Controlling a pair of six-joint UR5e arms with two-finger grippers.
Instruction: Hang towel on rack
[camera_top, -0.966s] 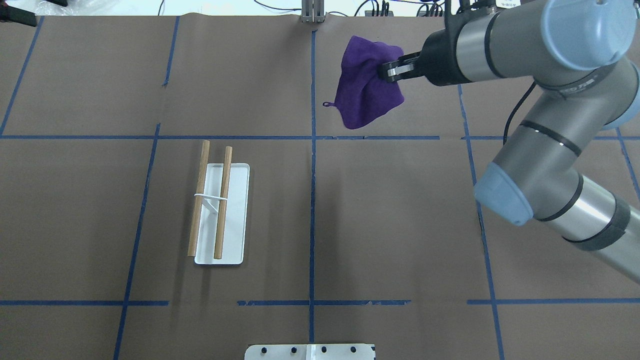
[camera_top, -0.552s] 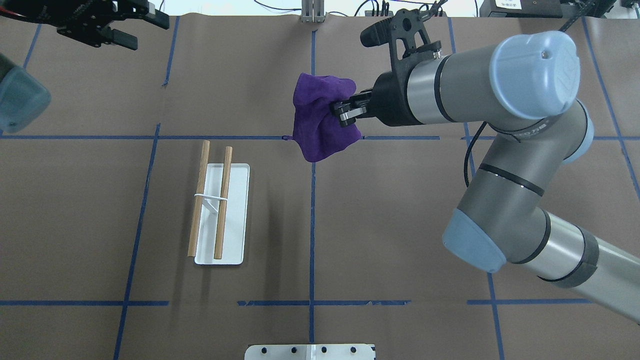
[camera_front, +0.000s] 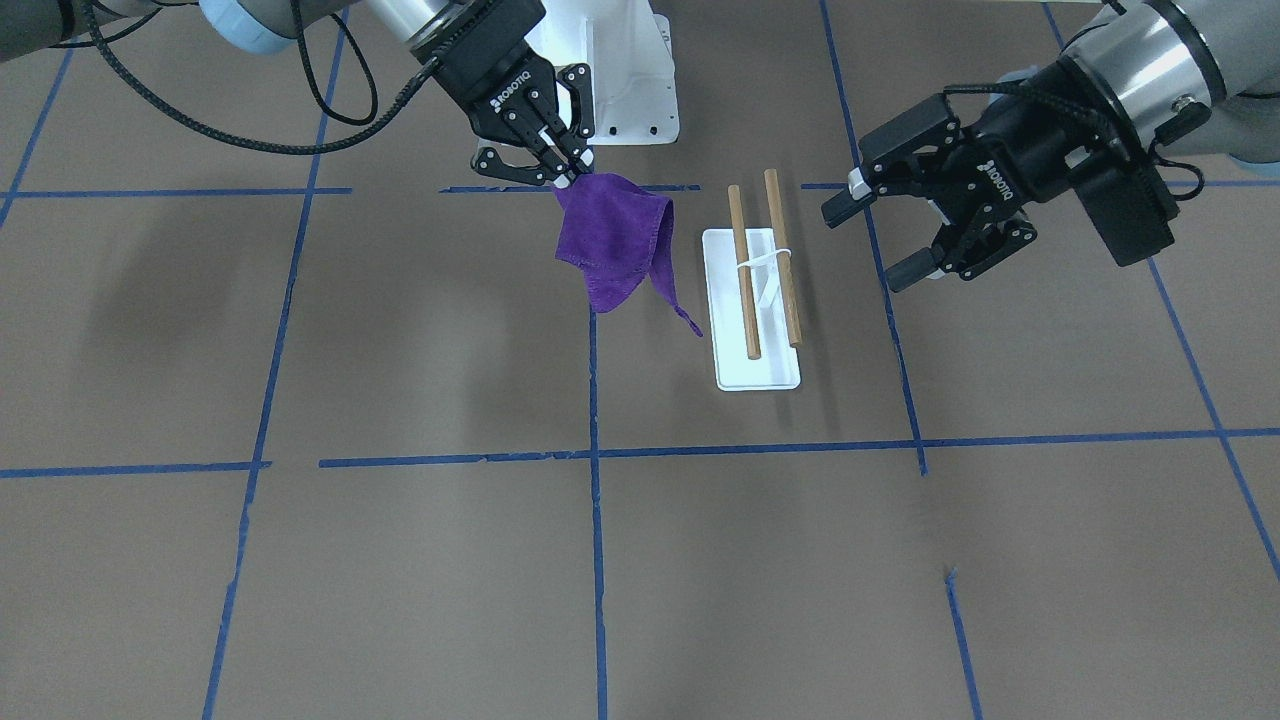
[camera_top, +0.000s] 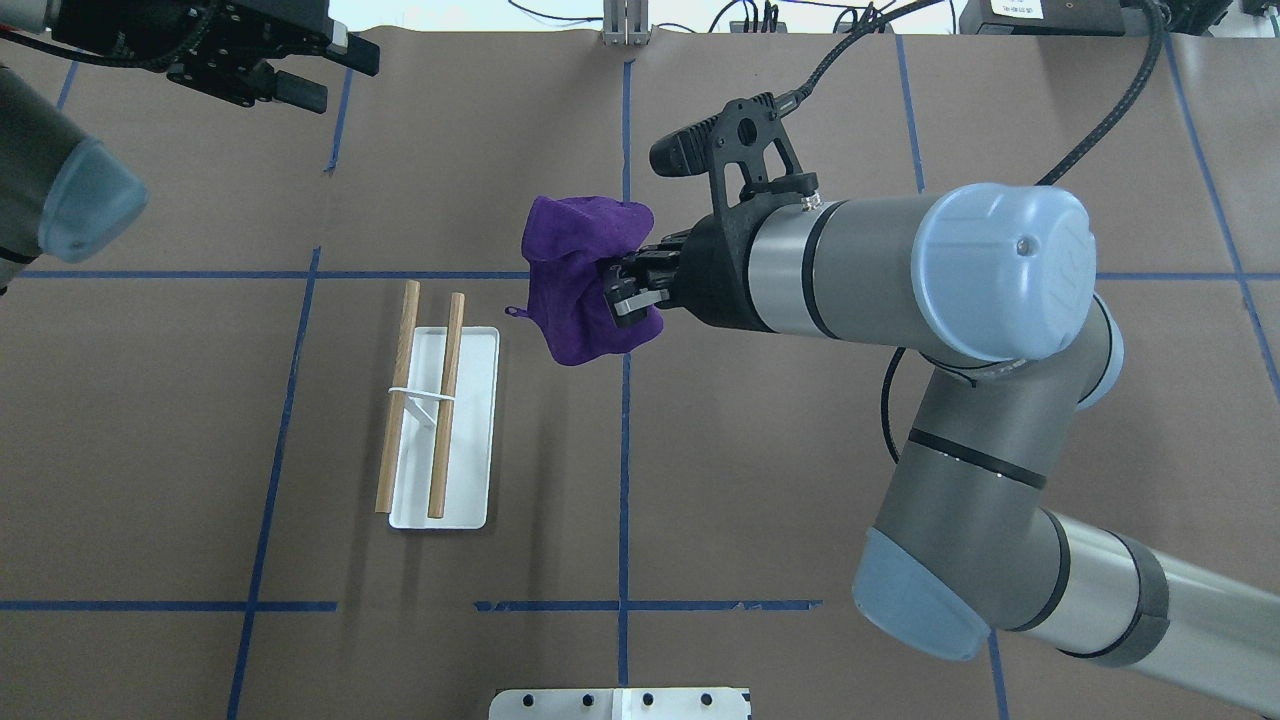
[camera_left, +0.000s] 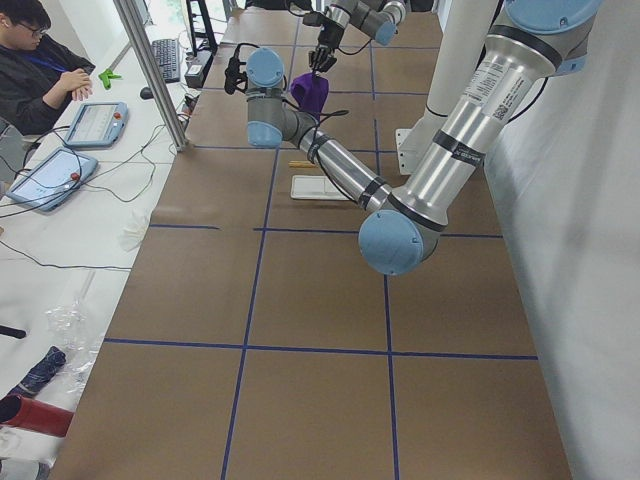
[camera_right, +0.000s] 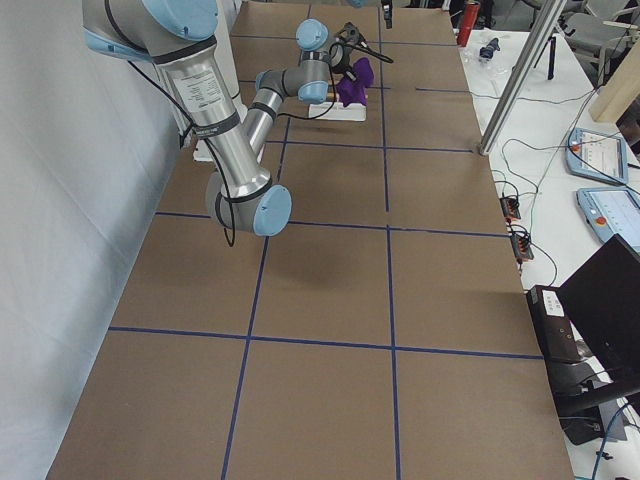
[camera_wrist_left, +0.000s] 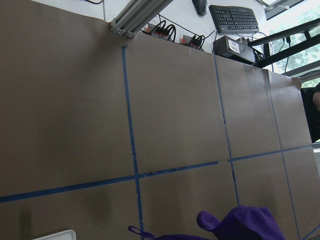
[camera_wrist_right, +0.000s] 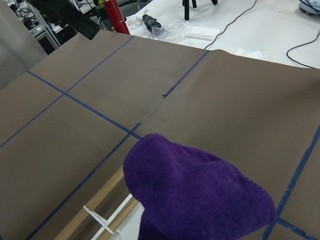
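My right gripper (camera_top: 625, 290) is shut on the purple towel (camera_top: 570, 290) and holds it in the air just right of the rack. The towel hangs bunched from the fingers in the front view (camera_front: 610, 240), its thin loop (camera_front: 690, 325) dangling toward the rack. The rack (camera_top: 465, 430) has a white base and two wooden dowels (camera_top: 447, 400) and stands left of the table's middle. My left gripper (camera_top: 335, 82) is open and empty, raised at the far left, beyond the rack (camera_front: 760, 375). The towel also shows in the right wrist view (camera_wrist_right: 200, 195) and the left wrist view (camera_wrist_left: 240, 225).
The white robot pedestal (camera_front: 625, 70) stands at the near middle edge. Blue tape lines (camera_top: 625, 450) divide the brown table. An operator (camera_left: 40, 60) with tablets sits at a side table beyond the far edge.
My right gripper has carried the towel left and nearer to me, close to the rack. My left arm has come into view at the far left with its gripper open.
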